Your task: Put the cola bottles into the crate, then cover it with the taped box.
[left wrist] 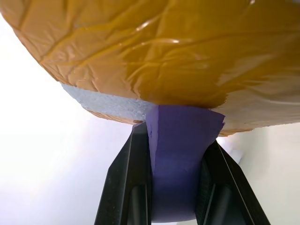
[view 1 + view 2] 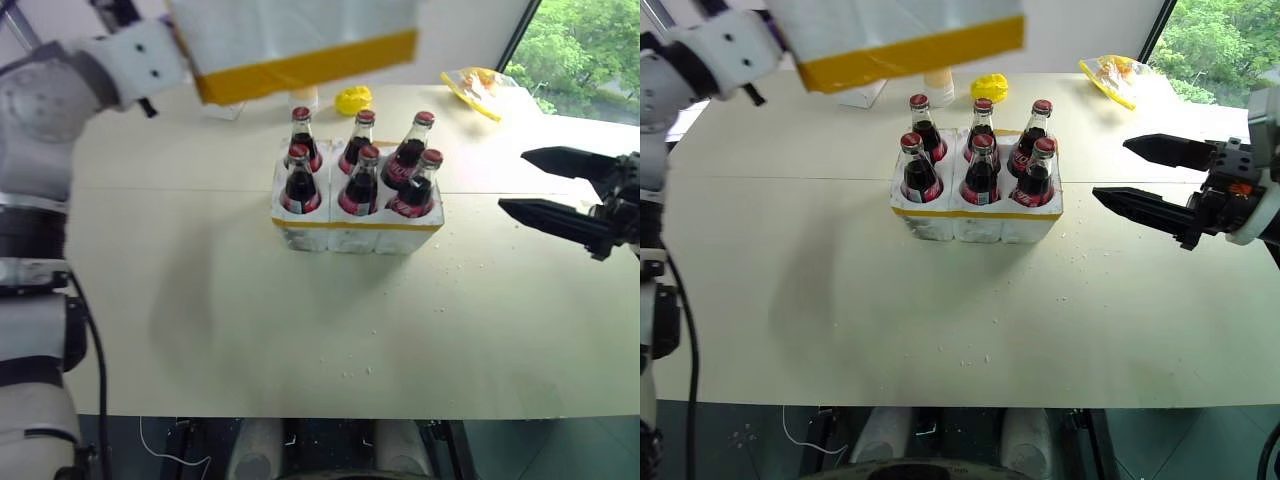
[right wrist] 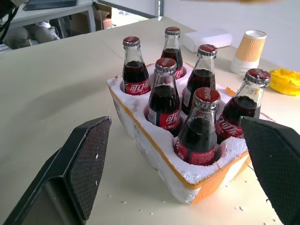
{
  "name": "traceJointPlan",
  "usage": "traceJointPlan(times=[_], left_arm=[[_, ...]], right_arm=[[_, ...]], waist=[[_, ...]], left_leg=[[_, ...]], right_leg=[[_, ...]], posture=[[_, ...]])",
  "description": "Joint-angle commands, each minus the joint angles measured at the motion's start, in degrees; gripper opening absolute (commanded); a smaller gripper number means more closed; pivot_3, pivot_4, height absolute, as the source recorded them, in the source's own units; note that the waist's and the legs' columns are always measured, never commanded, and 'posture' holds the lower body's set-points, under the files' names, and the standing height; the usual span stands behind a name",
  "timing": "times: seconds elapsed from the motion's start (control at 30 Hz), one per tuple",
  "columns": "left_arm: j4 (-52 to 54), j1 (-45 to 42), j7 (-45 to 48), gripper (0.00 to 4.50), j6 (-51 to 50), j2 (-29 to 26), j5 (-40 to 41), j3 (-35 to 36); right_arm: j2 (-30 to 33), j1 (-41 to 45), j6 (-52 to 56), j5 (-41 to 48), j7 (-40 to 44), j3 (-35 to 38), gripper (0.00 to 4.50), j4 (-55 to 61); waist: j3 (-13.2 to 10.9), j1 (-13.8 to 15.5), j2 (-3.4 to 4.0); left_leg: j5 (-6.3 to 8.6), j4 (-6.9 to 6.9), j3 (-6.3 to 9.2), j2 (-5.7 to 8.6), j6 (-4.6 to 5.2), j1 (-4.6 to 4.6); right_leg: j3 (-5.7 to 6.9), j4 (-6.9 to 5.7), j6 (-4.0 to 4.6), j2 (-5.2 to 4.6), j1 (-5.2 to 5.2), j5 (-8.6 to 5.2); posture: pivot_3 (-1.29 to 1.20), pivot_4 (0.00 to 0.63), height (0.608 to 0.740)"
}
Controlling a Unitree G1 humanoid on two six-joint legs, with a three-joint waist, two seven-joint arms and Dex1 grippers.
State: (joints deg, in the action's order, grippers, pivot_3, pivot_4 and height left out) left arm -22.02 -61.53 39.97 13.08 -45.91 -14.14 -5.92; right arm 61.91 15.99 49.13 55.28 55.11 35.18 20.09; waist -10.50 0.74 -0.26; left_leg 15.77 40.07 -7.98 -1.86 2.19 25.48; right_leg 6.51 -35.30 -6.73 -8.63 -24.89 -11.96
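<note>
Several cola bottles (image 2: 301, 185) with red caps and red labels stand upright in the wells of the crate (image 2: 355, 234), a low white foam block with a yellow band, at mid table. The taped box (image 2: 300, 40), white foam with a wide yellow stripe, hangs in the air above and behind the crate, toward its left. My left gripper (image 1: 176, 136) is shut on a purple tab at the box's taped edge. Right of the crate, my right gripper (image 2: 513, 182) hovers open with nothing between its fingers, which point at the bottles.
A crumpled yellow object (image 2: 352, 99) and a snack bag (image 2: 470, 85) lie at the table's far side. A paper cup (image 3: 249, 52) and a small plain white box (image 3: 206, 39) stand behind the crate. Foam crumbs (image 2: 355, 372) dot the tabletop near its front edge.
</note>
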Motion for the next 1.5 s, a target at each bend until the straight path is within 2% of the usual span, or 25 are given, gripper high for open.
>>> traceJointPlan(times=[0.03, 0.13, 0.3, 0.63, 0.7, 0.77, 0.9, 1.0, 1.13, 1.3, 1.43, 1.5], left_arm=[[6.21, -2.1, 3.01, 0.5, 0.38, 1.5, 2.4, -0.7], [8.5, -1.08, 4.34, 0.5, 1.03, 2.71, 2.29, -1.88], [8.04, 0.65, 0.83, 0.5, 6.76, 2.16, -5.78, -5.63], [13.79, 6.64, -1.4, 0.5, 5.15, -0.89, -11.51, -4.22], [15.57, 8.63, -1.15, 1.52, 3.78, -0.79, -11.17, -3.92], [18.04, 11.21, -0.74, 2.24, 1.91, -0.46, -10.75, -3.69], [21.83, 15.05, -0.37, 4.38, -1.04, -0.59, -10.56, -3.19], [23.9, 17.45, 0.75, 4.45, -4.04, -0.94, -8.57, -1.63], [26.81, 21.02, 6.89, 4.45, -17.98, -0.62, 3.3, 5.75], [29.41, 22.94, 22.08, 4.45, -46.63, -3.18, 31.32, 19.5], [24.81, 22.42, 33.05, 4.45, -61.69, -10.29, 46.56, 26.7], [20.04, 21.99, 37.99, 4.45, -63.53, -14.51, 48.91, 26.4]], right_arm=[[-0.41, -0.11, -1.24, 0.81, -0.99, 3.09, 4.5, 1.65], [-0.99, -0.27, -1.15, 1.26, -1.94, 3.31, 4.5, 2.21], [-1.94, -0.65, -0.48, 2.44, -3.74, 4.57, 4.5, 3.09], [-2.24, -0.53, -1.41, 3.01, -5.53, 3.71, 4.5, 2.98], [-2.2, -0.11, -1.65, 2.91, -5.66, 3.17, 4.5, 2.67], [-2.04, 0.47, -1.91, 2.77, -5.6, 2.46, 4.5, 2.14], [-1.4, 1.24, -2.41, 2.01, -4.79, 1.08, 4.5, 1.07], [-0.73, 0.72, -3.04, 0.61, -3.51, 0.32, 4.5, 0.49], [0.0, -0.48, -3.45, -1.27, -1.82, 0.67, 4.5, -0.79], [0.72, -2.17, -4.11, -3.53, 0.53, 1.12, 4.5, -3.4], [1.99, -4.09, -4.97, -5.49, 3.95, 1.05, 4.5, -5.71], [3.09, -5.22, -6.03, -7.2, 6.46, 0.57, 4.5, -7.45]], waist=[[-0.01, -0.04, -0.01], [-0.01, -0.29, -0.01], [-0.01, -0.05, -0.01], [-0.01, 0.01, -0.01], [0.0, -0.01, 0.0], [0.0, -0.04, 0.0], [-0.01, 0.04, -0.01], [-0.01, 0.01, -0.01], [0.0, -0.09, 0.0], [0.0, -0.21, 0.0], [0.0, -0.12, 0.0], [0.0, -0.1, 0.01]], left_leg=[[0.0, 0.0, 0.0, 0.0, 0.0, 0.0], [-0.01, 0.0, 0.03, -0.01, -0.02, -0.07], [-0.03, 0.01, 0.14, 0.0, -0.04, -0.1], [-0.01, 0.02, 0.26, -0.01, -0.01, -0.08], [-0.01, 0.02, 0.25, -0.02, -0.01, -0.09], [-0.02, 0.02, 0.25, -0.02, -0.01, -0.09], [-0.02, 0.03, 0.26, -0.02, -0.01, -0.1], [-0.01, 0.03, 0.26, -0.02, -0.01, -0.1], [-0.02, 0.03, 0.27, -0.06, -0.01, -0.1], [-0.02, 0.03, 0.27, -0.09, -0.02, -0.12], [-0.02, 0.04, 0.28, -0.08, -0.03, -0.14], [-0.02, 0.04, 0.29, -0.05, -0.03, -0.16]], right_leg=[[0.0, 0.0, 0.0, 0.0, 0.0, 0.0], [-0.02, -0.01, -0.01, 0.01, 0.0, 0.0], [-0.02, 0.0, -0.01, 0.01, 0.06, 0.01], [-0.02, 0.0, -0.01, 0.01, 0.08, 0.01], [-0.02, 0.0, -0.01, 0.0, 0.08, 0.01], [-0.02, 0.0, -0.01, 0.0, 0.09, 0.01], [-0.02, -0.01, -0.01, 0.01, 0.09, 0.01], [-0.02, 0.0, -0.01, 0.0, 0.1, 0.01], [-0.01, -0.01, -0.01, 0.02, 0.1, 0.01], [-0.02, -0.02, -0.04, 0.02, 0.11, -0.01], [-0.02, -0.04, -0.12, 0.01, 0.13, -0.07], [-0.01, -0.04, -0.15, 0.02, 0.16, -0.09]], posture=[[0.0, 0.15, 0.74], [0.0, 0.15, 0.74], [0.0, 0.15, 0.74], [0.0, 0.15, 0.74], [0.0, 0.15, 0.74], [0.0, 0.15, 0.74], [0.0, 0.15, 0.74], [0.0, 0.15, 0.74], [0.0, 0.15, 0.74], [0.0, 0.15, 0.74], [0.0, 0.15, 0.74], [0.0, 0.15, 0.74]])
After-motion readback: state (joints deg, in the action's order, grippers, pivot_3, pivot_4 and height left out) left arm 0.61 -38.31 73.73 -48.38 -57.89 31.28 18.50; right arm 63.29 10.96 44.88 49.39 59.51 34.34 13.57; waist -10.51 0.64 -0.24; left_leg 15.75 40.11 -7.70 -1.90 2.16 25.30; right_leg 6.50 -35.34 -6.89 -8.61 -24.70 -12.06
